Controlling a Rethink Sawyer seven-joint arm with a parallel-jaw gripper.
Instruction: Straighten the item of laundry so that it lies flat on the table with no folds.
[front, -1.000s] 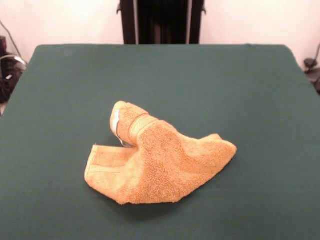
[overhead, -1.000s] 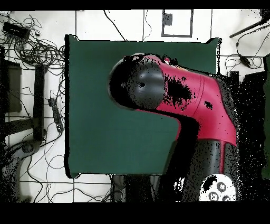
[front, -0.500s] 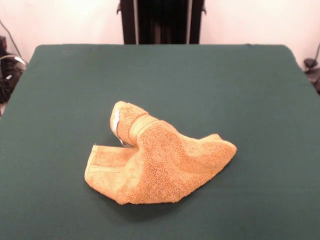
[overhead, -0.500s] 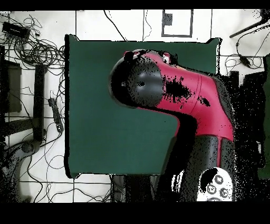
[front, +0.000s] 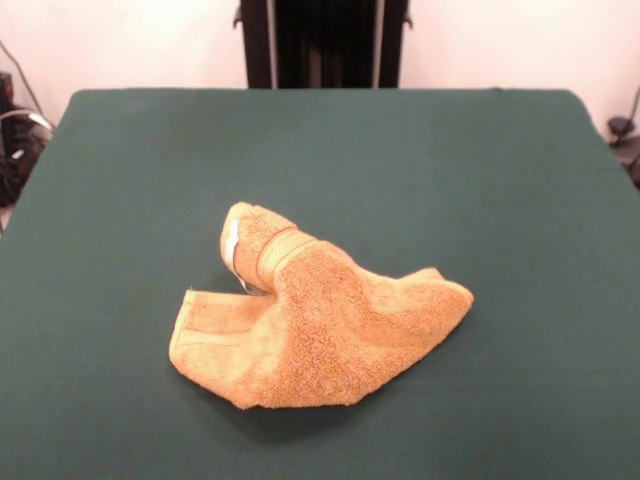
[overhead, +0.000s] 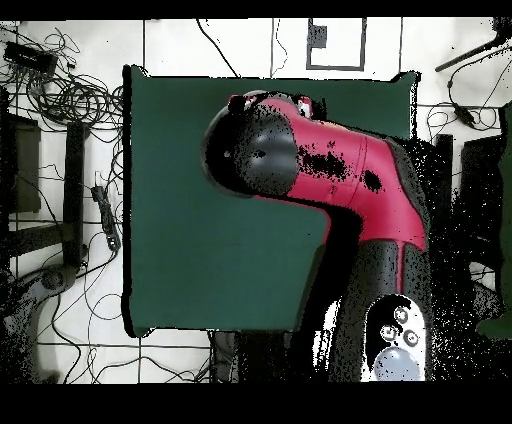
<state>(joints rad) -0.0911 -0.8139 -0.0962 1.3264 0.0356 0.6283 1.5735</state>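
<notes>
One crumpled towel (front: 320, 325) lies mid-table (front: 500, 180), hidden straight under the arm (overhead: 330, 175) overhead; gripper isn't visible, can't tell its state

Even, diffuse lighting is seen on the table (front: 500, 180) in the front view; a soft, narrow shadow is cast beneath the towel (front: 320, 320) along its near edge. No glare or blur is observed.

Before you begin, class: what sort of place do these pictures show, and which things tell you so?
Probably a robotics lab or test room: a red and black robot arm reaches over a green cloth-topped table bearing one crumpled towel, with loose cables scattered over the floor beside it.
</notes>
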